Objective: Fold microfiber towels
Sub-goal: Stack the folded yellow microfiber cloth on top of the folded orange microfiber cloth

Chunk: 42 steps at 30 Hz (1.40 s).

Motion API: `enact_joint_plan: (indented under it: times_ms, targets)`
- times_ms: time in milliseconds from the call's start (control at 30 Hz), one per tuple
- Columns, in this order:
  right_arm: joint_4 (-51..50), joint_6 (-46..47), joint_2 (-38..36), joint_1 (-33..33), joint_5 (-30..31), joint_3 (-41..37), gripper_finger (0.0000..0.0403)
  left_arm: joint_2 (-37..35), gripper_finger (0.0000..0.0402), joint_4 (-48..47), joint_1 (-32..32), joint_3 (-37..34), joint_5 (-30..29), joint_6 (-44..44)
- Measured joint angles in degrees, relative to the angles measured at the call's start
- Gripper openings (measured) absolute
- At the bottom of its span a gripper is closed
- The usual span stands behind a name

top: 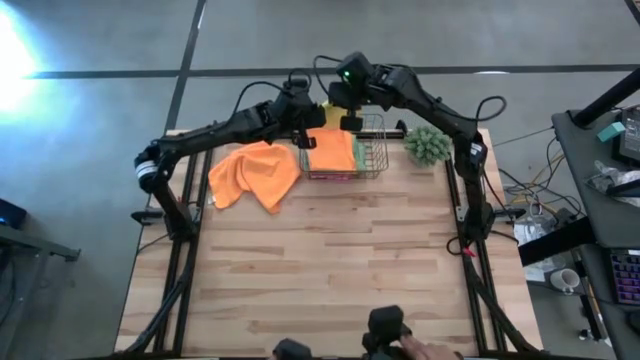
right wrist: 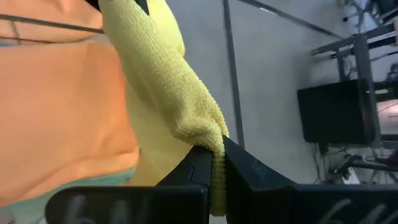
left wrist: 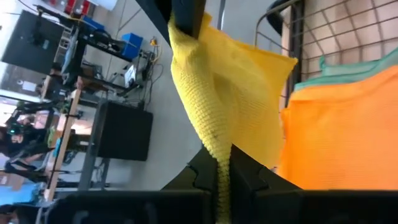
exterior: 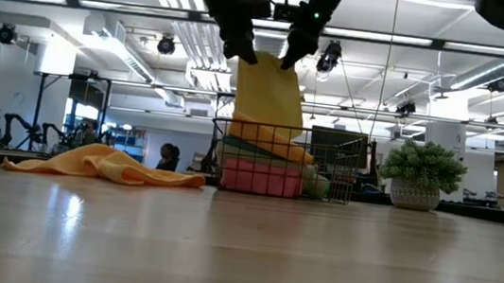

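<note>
Above the far edge of the table, both grippers hold the yellow towel up in the air over the copper wire basket. The left gripper pinches one upper corner and the right gripper pinches the other, so the cloth hangs between them with its lower part draped down into the basket. In the left wrist view the yellow towel runs from between that arm's closed fingers up to the other gripper; the right wrist view shows the same cloth clamped in its own fingers.

Inside the basket lie more towels stacked: an orange towel on top, a teal towel under it, and a pink towel at the bottom as seen from table height. A second orange towel lies crumpled on the table just left of the basket. A small green plant stands on the table to the right of the basket, near the right arm
</note>
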Motion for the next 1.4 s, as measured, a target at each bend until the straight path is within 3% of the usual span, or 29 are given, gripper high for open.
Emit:
enact_joint_plan:
  times_ms: [267, 667, 767, 933, 1033, 1233, 1400]
  targets:
    - [4.40, -2.63, 0.00, -0.77, -1.70, -3.11, 0.0008, 0.00, 0.0001, 2.95, 1.34, 0.53, 2.17, 4.94]
    - [1.70, 0.03, 0.00, -0.44, -9.25, -14.17, 0.0008, 0.48, 0.0001, -8.68, 0.66, -0.57, 10.90, -3.63]
    - [3.93, -1.29, 0.00, -0.64, -7.44, -15.24, 0.0008, 0.55, 0.0001, -8.02, 0.55, -0.73, 10.78, -3.62]
    - [11.29, -4.84, 0.00, -1.11, 1.02, -13.53, 0.0008, 0.55, 0.0001, -4.54, 1.28, -0.75, 9.41, -3.68]
    - [13.69, -6.47, 0.00, -1.67, 1.63, -11.98, 0.0008, 0.55, 0.0001, -4.27, 1.43, -0.75, 9.05, -3.98]
    - [5.98, -4.22, 0.00, -1.63, -5.26, -13.47, 0.0008, 0.44, 0.0001, -7.16, 0.91, -1.34, 10.96, -5.17]
    - [3.95, -2.97, 0.22, -0.84, -6.53, -16.91, 0.0008, 0.44, 0.0001, -8.36, 0.66, -3.10, 12.42, -5.35]
